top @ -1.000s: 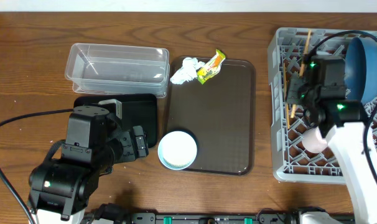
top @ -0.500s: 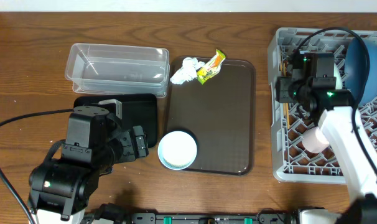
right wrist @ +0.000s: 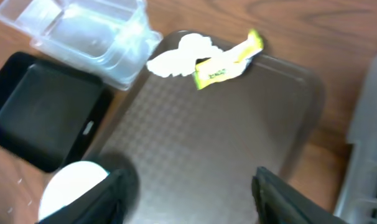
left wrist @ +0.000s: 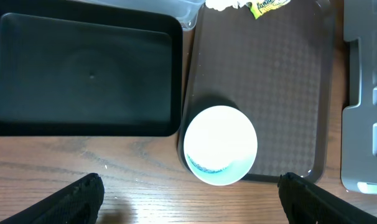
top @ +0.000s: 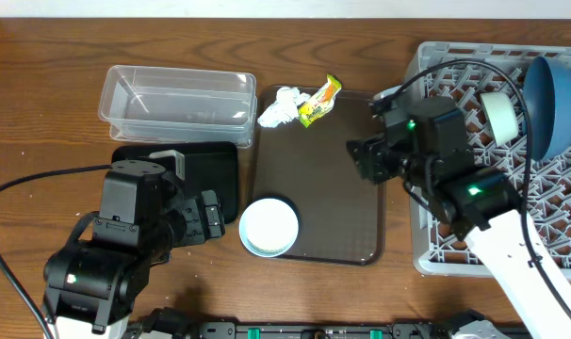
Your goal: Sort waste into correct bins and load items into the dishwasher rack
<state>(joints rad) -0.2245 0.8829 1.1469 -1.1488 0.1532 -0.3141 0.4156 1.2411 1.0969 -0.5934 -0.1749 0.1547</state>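
Observation:
On the brown tray's (top: 318,160) far edge lie a crumpled white tissue (top: 278,106) and a yellow-green wrapper (top: 318,102). A mint-green bowl (top: 269,227) sits at the tray's near left corner. The clear bin (top: 177,99) and the black bin (top: 220,169) stand left of the tray. In the grey rack (top: 446,245), a dark-blue bowl (top: 549,94) and a white bowl (top: 499,111) stand on edge. My right gripper (top: 361,151) hangs open and empty over the tray's right side (right wrist: 198,199). The left gripper (left wrist: 191,202) is open and empty just short of the mint bowl (left wrist: 221,144).
The right arm crosses the rack's left half and hides what lies under it. The left arm covers part of the black bin. Bare wooden table runs along the front edge and the far left.
The right gripper has opened and swung left out of the rack to above the tray. The left arm has not moved.

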